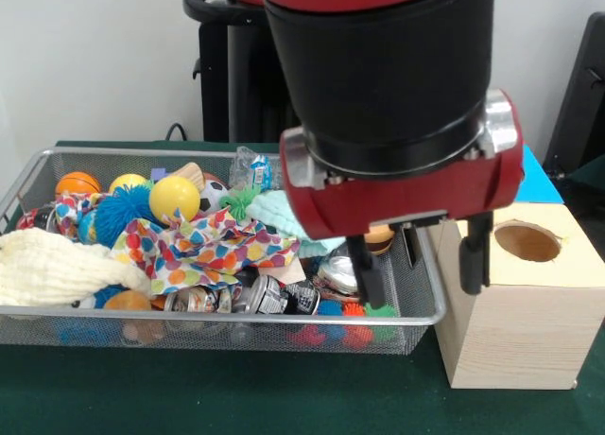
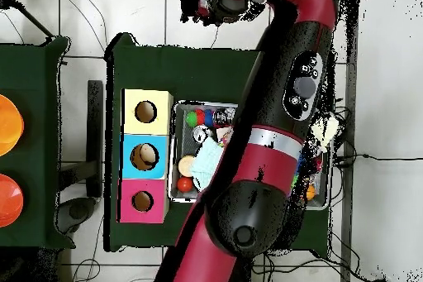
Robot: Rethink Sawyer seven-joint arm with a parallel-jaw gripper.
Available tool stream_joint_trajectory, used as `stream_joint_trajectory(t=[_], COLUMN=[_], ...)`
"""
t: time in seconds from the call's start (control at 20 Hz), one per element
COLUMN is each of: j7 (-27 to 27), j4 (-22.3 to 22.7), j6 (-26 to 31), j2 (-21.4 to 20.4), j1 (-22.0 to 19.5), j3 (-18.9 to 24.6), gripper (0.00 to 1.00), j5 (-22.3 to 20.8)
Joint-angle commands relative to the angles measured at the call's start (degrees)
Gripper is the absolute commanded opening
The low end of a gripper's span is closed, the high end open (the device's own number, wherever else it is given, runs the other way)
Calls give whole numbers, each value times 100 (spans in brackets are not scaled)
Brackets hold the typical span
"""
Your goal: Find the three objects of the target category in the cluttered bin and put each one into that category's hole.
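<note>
The wire-mesh bin [image 1: 217, 314] is heaped with clutter; it also shows in the overhead view [image 2: 202, 104], mostly under my arm. My gripper [image 1: 420, 265] hangs open and empty in the air on the front camera's side of the bin, both fingers outside it. I cannot make out any plush animal in the pile. The red-ringed hole [image 2: 142, 201] is on the box row in the overhead view. In the front view it is hidden behind my arm.
The box hole nearest the front camera is the yellow-ringed one [image 1: 527, 241] [image 2: 146, 112], with the blue-ringed hole [image 2: 144, 156] behind it. The bin holds a white cloth [image 1: 47, 265], a polka-dot cloth [image 1: 203, 246], a yellow ball [image 1: 174, 197], a blue spiky ball [image 1: 118, 210] and cans [image 1: 274, 295].
</note>
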Motion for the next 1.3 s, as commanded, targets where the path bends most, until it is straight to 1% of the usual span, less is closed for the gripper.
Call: stream_joint_trajectory(t=[0.05,0.1,0.3,0.4,0.55,0.65,0.7,0.8,0.85,0.9,1.05,1.1,1.2,1.3], j7=[-1255,-1140,-652,-525,-467,-488,-543,-761,-909,-1116,-1412,-1471,-1491,-1453], j4=[11,2,-22,114,467,831,1109,2078,2766,3624,4794,5404,5673,5757], j6=[-527,-522,-406,-341,-258,-238,-281,-598,-863,-1195,-1726,-1899,-2019,-2029], j2=[175,163,20,-114,-429,-731,-918,-1451,-1807,-2247,-2813,-3146,-3280,-3313], j1=[105,165,451,614,820,929,989,1153,1255,1380,1549,1622,1652,1658], j3=[1143,1530,3437,4276,5282,5859,6081,6417,6522,6574,6585,6595,6605,6621], gripper=[100,100,100,100,100,100,100,100,100,100,100,100,100,100], j5=[-1552,-1930,-3762,-4549,-5504,-6061,-6276,-6589,-6684,-6735,-6699,-6690,-6672,-6673])
